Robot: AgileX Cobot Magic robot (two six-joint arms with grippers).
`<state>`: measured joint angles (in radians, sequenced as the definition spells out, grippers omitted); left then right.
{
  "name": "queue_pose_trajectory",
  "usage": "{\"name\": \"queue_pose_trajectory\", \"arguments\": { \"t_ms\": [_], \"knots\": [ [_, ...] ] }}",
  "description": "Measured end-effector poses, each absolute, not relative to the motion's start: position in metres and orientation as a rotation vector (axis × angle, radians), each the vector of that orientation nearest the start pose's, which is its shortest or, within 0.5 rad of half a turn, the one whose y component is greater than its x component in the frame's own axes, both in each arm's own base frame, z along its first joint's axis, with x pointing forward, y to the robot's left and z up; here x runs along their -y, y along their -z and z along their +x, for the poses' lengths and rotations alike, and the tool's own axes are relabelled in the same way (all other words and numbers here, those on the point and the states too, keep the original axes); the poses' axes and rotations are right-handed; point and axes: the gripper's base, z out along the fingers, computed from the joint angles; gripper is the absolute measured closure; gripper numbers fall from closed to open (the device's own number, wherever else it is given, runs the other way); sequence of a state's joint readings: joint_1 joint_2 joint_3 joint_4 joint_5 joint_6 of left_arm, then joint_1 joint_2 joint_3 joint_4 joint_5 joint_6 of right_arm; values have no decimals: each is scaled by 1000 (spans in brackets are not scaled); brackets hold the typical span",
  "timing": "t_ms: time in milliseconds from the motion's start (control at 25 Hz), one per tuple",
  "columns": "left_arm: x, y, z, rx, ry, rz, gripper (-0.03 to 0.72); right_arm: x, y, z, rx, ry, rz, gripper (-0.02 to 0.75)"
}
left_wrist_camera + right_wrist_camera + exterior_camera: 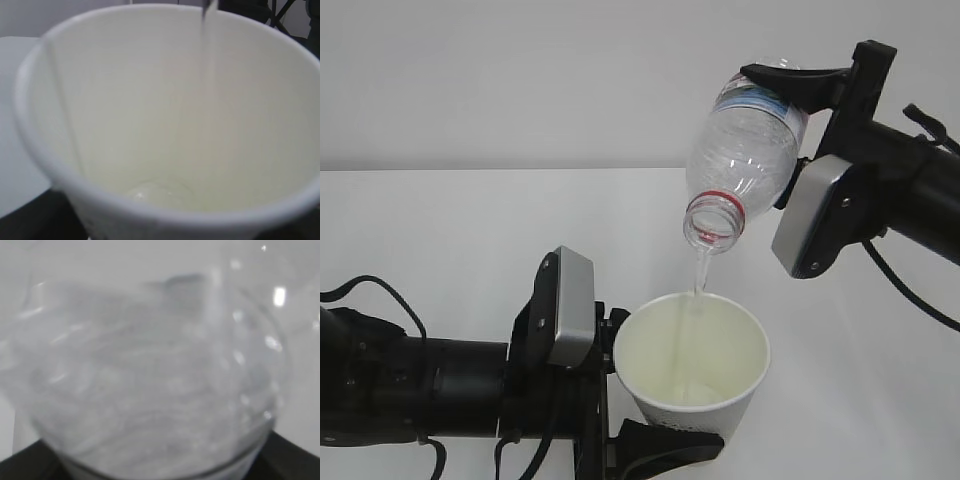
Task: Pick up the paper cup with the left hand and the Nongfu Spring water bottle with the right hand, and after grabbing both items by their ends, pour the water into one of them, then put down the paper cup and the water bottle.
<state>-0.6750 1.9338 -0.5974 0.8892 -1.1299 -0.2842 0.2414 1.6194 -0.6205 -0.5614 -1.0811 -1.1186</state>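
In the exterior view the white paper cup (692, 360) is held upright at the lower middle, with my left gripper (655, 400) shut on its lower side. One black finger (665, 447) shows in front of it. Above, the clear Nongfu Spring water bottle (745, 150) is tipped mouth-down over the cup, and my right gripper (790, 115) is shut on its label end. A thin stream of water (699, 272) falls from the red-ringed neck into the cup. The left wrist view is filled by the cup's cream inside (165, 115), the stream (209, 45) and a little pool (160, 192). The bottle (150, 380) blurs the right wrist view.
Both arms hang over a white table (470, 230) with a pale wall behind. A black cable (380, 290) loops beside the left arm, and another cable (910, 295) trails under the right arm.
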Motion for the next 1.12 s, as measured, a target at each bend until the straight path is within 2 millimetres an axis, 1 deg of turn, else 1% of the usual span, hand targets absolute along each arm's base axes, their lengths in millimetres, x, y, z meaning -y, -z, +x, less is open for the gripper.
{"name": "queue_pose_trajectory", "arguments": {
  "t_ms": [1120],
  "knots": [
    [236, -121, 192, -1444, 1054, 1291, 113, -114, -226, 284, -694, 580, -1340, 254]
  ]
}}
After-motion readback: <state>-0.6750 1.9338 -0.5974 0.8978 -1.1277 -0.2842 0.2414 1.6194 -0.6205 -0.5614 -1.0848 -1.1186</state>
